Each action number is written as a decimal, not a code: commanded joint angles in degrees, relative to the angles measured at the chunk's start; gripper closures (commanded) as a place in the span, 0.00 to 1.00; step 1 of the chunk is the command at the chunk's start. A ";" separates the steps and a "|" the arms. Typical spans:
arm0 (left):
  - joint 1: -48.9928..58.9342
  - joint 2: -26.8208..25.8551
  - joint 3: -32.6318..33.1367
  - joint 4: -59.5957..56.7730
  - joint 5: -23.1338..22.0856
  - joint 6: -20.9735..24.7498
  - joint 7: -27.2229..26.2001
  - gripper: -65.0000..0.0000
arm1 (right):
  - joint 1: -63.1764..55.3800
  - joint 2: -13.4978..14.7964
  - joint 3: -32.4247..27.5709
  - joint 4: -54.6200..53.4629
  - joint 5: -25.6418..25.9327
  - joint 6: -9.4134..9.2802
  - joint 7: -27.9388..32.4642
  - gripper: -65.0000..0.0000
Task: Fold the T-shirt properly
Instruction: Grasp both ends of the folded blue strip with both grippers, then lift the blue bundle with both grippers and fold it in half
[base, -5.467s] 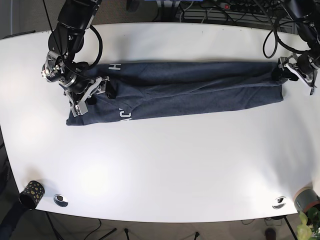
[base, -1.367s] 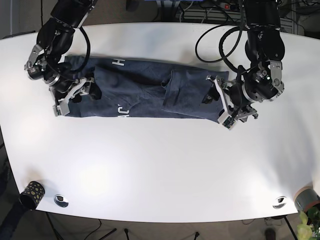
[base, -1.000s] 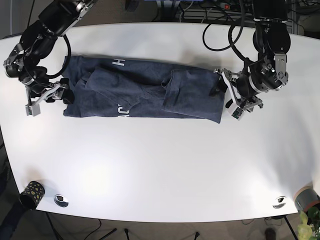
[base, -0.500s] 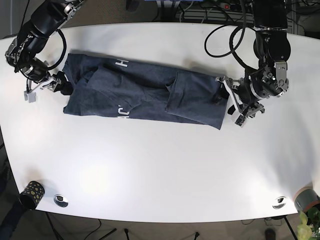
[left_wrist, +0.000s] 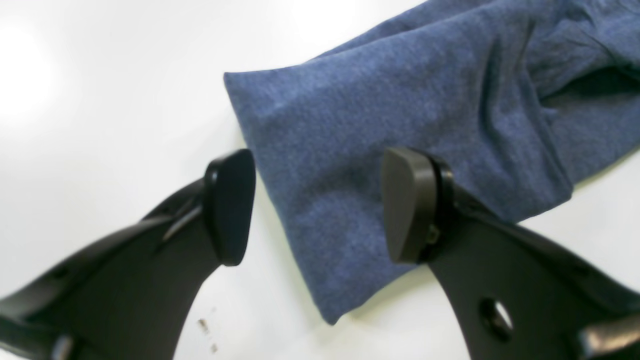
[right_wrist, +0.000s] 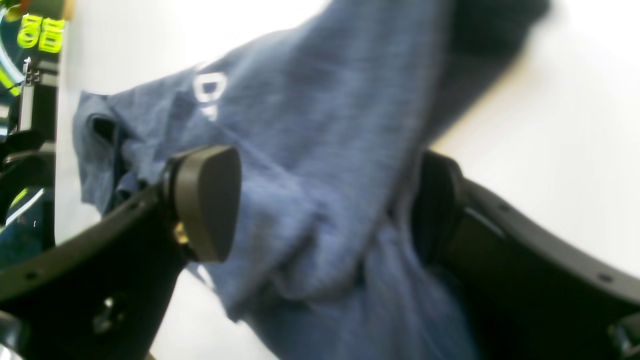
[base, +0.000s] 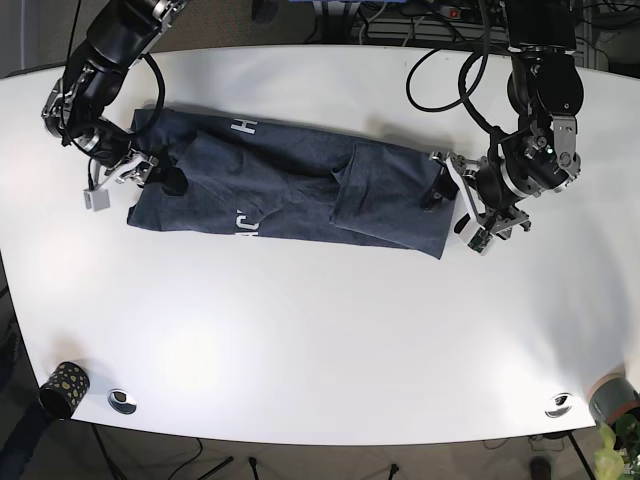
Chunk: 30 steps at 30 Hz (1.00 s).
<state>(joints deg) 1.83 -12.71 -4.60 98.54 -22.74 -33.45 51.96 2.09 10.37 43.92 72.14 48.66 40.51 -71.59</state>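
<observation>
The shirt (base: 285, 192) lies in a long folded strip across the white bench (base: 320, 340). Both grippers, left (left_wrist: 320, 205) and right (right_wrist: 320, 200), hover over its ends, fingers apart.

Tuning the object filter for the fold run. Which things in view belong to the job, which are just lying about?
Job:
T-shirt
left gripper
right gripper

Lying about:
patterned cup at the table's near edge
two metal discs
grey pot
</observation>
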 joint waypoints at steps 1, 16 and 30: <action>-1.87 -0.43 -0.28 -1.88 -0.42 0.00 -0.84 0.43 | -0.02 -0.74 -1.50 2.02 -2.03 -0.51 -2.03 0.25; -1.43 0.80 3.85 -9.97 -0.69 0.00 -6.65 0.44 | 0.42 -0.31 -3.26 3.33 -2.20 -0.51 1.83 0.96; -1.25 5.63 4.12 -10.50 -0.51 0.00 -6.56 0.55 | -1.34 6.55 -3.26 19.60 -2.20 -0.51 1.48 0.98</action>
<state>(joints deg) 1.61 -6.92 -0.36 87.31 -22.48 -33.06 46.24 -0.23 14.63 40.38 88.73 45.25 39.70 -71.09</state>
